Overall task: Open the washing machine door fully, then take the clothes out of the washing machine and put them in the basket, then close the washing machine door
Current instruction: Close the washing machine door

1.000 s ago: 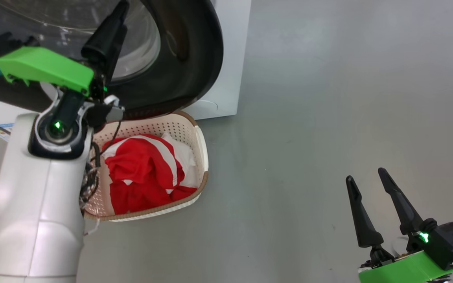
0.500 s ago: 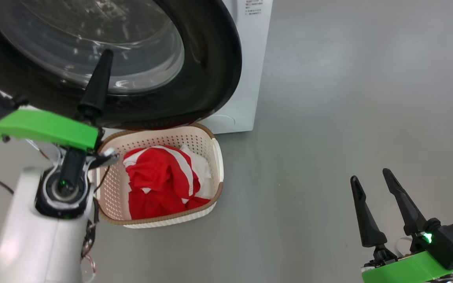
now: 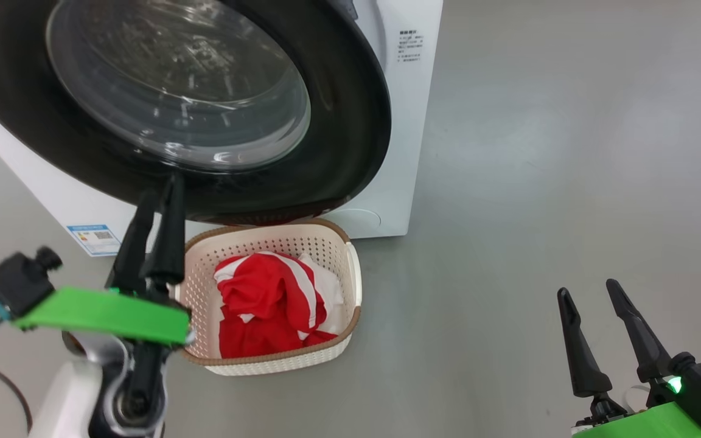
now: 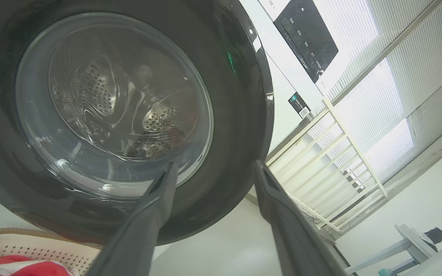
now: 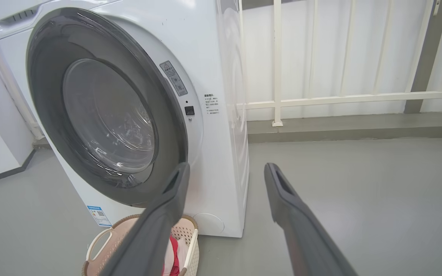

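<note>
The washing machine (image 3: 405, 121) stands on the grey floor (image 3: 539, 182), back near the floor's far edge where a white railing (image 5: 276, 76) runs along a low kerb. The washing machine door (image 3: 350, 134) is open, swung out from the front, glossy black rim all round. The perforated steel drum (image 4: 102, 96) shows through the glass bowl (image 3: 180, 91), and nothing red is visible in there.

The clothes (image 3: 265, 304) are in the basket (image 3: 265, 243), a bunched red heap with white stripes and a white panel on its right side. The basket sits on the floor right at the machine's foot, directly under the bottom of the door (the door's rim overhangs its back edge in the head view). A small blue sticker (image 3: 92, 238) sits low on the machine's front, left of the basket.

The left claw (image 3: 162, 187) is released, fingers spread and gripping nothing. It points up at the lower part of the door rim, just left of the basket. Whether the tips actually touch the rim can't be told.

The right claw (image 3: 588, 287) is also spread wide and empty. It hangs over bare floor well off to the right, far from the basket and the machine.
</note>
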`<state>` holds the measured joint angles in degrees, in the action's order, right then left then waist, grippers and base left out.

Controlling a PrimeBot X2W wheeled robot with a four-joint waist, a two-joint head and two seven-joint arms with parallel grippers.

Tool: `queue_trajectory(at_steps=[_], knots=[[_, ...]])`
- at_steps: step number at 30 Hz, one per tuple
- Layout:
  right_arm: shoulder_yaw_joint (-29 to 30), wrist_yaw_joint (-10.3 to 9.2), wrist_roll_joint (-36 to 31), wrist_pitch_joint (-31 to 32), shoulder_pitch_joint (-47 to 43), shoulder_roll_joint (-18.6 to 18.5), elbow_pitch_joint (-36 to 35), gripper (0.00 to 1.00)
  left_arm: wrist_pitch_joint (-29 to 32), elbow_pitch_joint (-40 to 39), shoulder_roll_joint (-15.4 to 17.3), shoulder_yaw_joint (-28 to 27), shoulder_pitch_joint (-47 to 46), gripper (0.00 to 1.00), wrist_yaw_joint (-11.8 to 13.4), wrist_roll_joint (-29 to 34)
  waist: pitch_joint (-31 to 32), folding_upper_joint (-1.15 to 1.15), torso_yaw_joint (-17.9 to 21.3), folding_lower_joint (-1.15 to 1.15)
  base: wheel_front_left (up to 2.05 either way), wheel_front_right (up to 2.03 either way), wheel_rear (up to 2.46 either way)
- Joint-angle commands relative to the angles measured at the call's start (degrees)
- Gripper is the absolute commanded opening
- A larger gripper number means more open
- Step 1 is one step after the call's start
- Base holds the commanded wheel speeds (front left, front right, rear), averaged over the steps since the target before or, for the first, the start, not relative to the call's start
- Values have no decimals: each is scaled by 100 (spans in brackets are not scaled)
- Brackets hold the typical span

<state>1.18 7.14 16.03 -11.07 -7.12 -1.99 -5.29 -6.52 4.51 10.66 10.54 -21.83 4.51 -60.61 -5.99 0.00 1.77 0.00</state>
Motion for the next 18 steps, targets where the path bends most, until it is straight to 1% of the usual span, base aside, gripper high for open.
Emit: queue_trajectory(at_steps=[1, 6, 11, 14, 18], knots=[[-95, 35, 49, -19, 31, -88, -132, 100, -125, -267, 258, -98, 86, 100, -24, 229, 72, 0, -48, 0, 0, 0, 0], [-40, 35, 63, -13, -29, -88, -152, 100, -421, -549, 427, 171, 474, 100, 117, 905, 144, 0, -89, 0, 0, 0, 0], [18, 35, 41, 0, -105, -88, -161, 100, -608, -734, 540, 398, 760, 100, 176, 1446, 281, 0, -115, 0, 0, 0, 0], [41, 35, 8, -5, -155, -88, -175, 100, -703, -833, 646, 466, 934, 100, 310, 1862, 353, 0, -103, 0, 0, 0, 0], [81, 35, -48, -15, -227, -88, -216, 100, -798, -1029, 692, 435, 1170, 100, 472, 2332, 419, 0, -85, 0, 0, 0, 0]])
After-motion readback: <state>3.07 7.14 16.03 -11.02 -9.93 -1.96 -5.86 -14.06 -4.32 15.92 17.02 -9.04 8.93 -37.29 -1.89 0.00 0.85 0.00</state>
